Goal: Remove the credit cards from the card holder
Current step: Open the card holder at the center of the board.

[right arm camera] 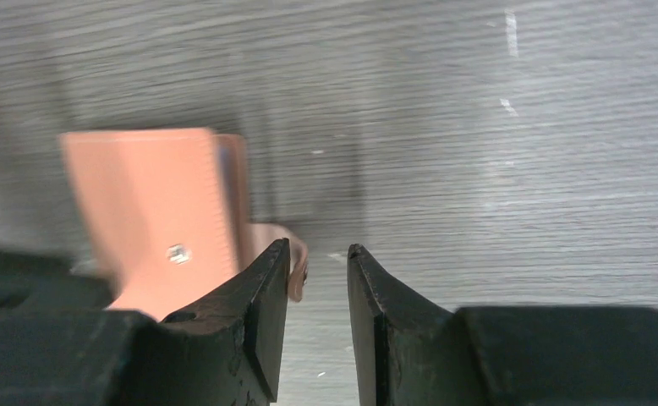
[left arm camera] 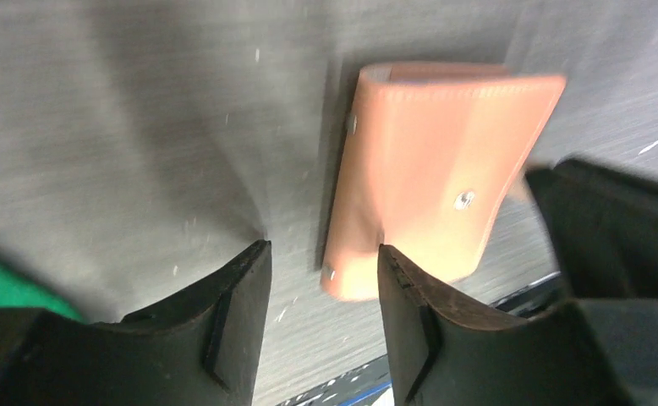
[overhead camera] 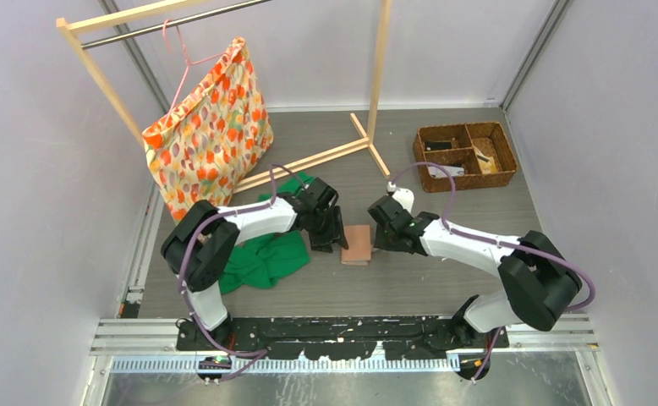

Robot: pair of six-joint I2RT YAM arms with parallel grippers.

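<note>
Grey wood-grain table (overhead camera: 444, 279) fills the top view, walled by pale panels. A wooden clothes rack (overhead camera: 381, 68) stands at the far side, and a pink hanger (overhead camera: 178, 59) on its rail carries an orange-patterned fabric bag (overhead camera: 211, 127). The left arm (overhead camera: 249, 222) and the right arm (overhead camera: 469, 241) reach inward from their bases at the near edge, their wrists facing each other at mid-table. A green cloth (overhead camera: 266, 258) lies crumpled beneath the left arm. A brown wicker basket (overhead camera: 427, 139), divided into compartments, sits at the far right, well apart from both arms; its contents are too small to name.

The card holder (overhead camera: 358, 245) lies flat on the table between the two wrists, salmon-pink side up, near the middle of the scene.

The left gripper (left arm camera: 321, 254) has its jaws parted with only bare table between them; in the left wrist view the card holder lies just beyond and beside the right-hand finger (left arm camera: 410, 321), and contact cannot be judged. The right gripper (right arm camera: 319, 249) shows a narrow gap between its jaws, also with nothing in it; in the right wrist view the card holder lies to the left, partly behind the left-hand finger (right arm camera: 249, 321). Neither gripper grasps anything.

A small metal snap stud (left arm camera: 463, 200) sits on the holder's upper face.
</note>
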